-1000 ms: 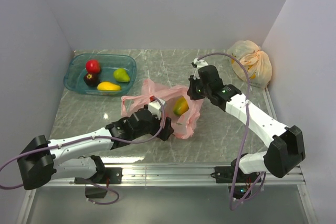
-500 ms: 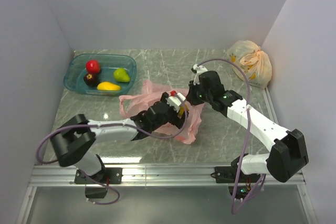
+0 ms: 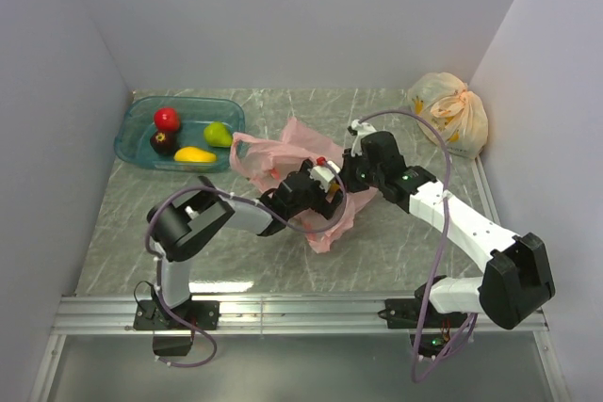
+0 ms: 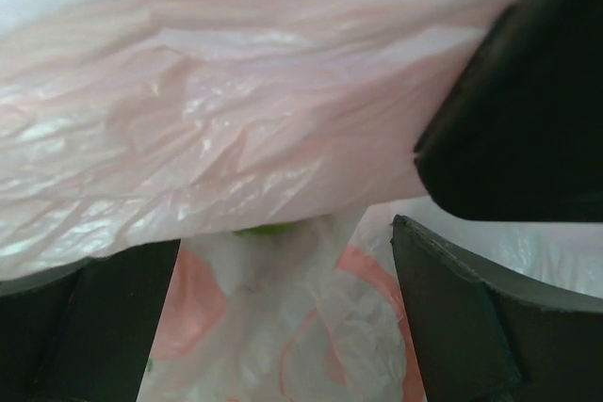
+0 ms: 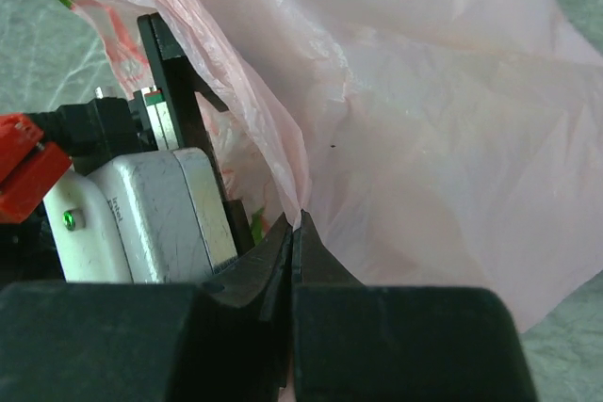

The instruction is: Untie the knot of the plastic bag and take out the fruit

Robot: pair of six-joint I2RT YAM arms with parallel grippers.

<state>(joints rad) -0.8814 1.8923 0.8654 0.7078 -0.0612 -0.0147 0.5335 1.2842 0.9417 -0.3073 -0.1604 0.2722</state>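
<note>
My left gripper is pushed into the mouth of the plastic bag, which lies crumpled near the middle of the worktop. Its jaws stand wide apart and hold nothing. In the left wrist view, a sheet of pink film stretches across above the spread fingers. Under that film's lower edge a small sliver of yellow-green shows; I cannot tell which piece of fruit it is. A dark block fills the upper right of that view, and I cannot tell what it belongs to.

My right gripper is pressed together on the bag's rim, with a fold of thin pink plastic pinched between the tips. From there the film rises and spreads away to the right. The pale housing of my left gripper sits just beside that pinch, inside the opening.

A blue tray rests at the far left corner of the worktop, well apart from the bag. It holds a red apple, a dark purple fruit, a yellow oblong fruit and a green pear. A pale yellow bag with orange print sits tied at the far right corner.
</note>
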